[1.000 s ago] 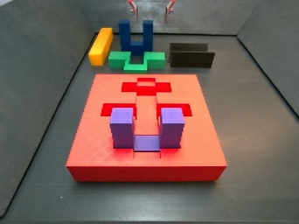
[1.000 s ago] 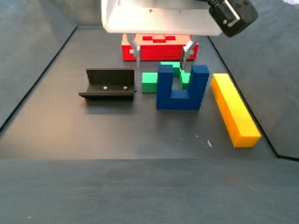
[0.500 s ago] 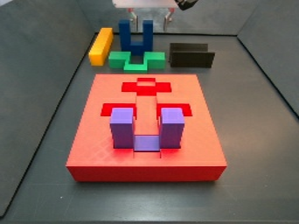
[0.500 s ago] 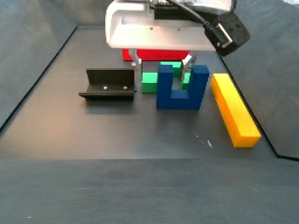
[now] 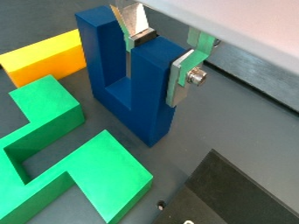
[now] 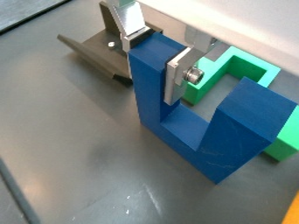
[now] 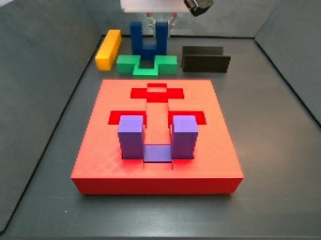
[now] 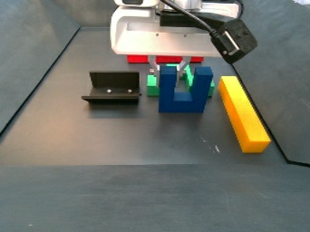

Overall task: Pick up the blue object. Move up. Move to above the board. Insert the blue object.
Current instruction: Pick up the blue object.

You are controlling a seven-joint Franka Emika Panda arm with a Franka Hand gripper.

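Dark tabletop holds the blue object (image 8: 186, 90) near the far edge from the board (image 7: 157, 141); the gripper (image 5: 159, 54) hangs directly over it, fingers closed on one upright prong, pads against it.

Even, soft lighting; sharp frames, faint shadows.

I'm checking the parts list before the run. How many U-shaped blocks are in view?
2. The blue block stands on the floor beyond the board, one prong between the fingers of the tool. The purple block sits in a board recess. None seems hidden.
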